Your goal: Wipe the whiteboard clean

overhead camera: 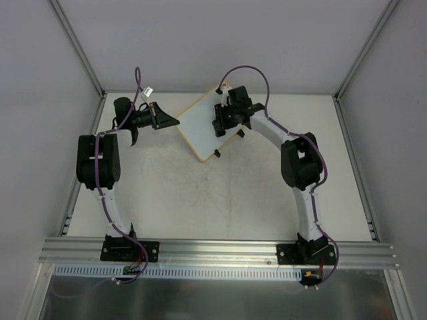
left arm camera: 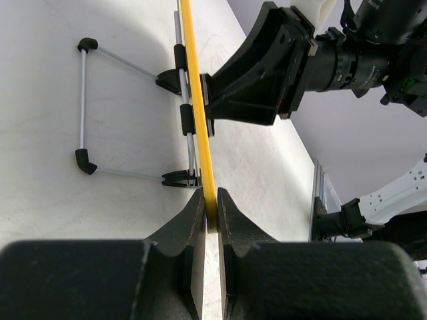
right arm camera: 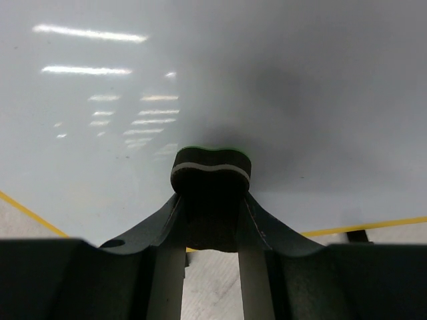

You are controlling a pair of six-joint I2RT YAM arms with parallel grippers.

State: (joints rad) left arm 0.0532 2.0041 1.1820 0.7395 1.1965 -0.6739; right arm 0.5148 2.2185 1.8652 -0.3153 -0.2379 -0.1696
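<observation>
Tabletop (overhead camera: 220, 200): whiteboard (overhead camera: 200, 130) rim in left pincer (left arm camera: 211, 208); right pincer (right arm camera: 212, 200) holds block (right arm camera: 212, 163).

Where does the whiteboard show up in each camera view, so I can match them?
Top external: the whiteboard is a diamond shape, upper centre.
Left wrist: edge-on, its yellow rim runs from the top to between the left gripper fingers.
Right wrist: its white face fills the upper frame.
Shared landmark: the right gripper holding the eraser against the board.
</observation>
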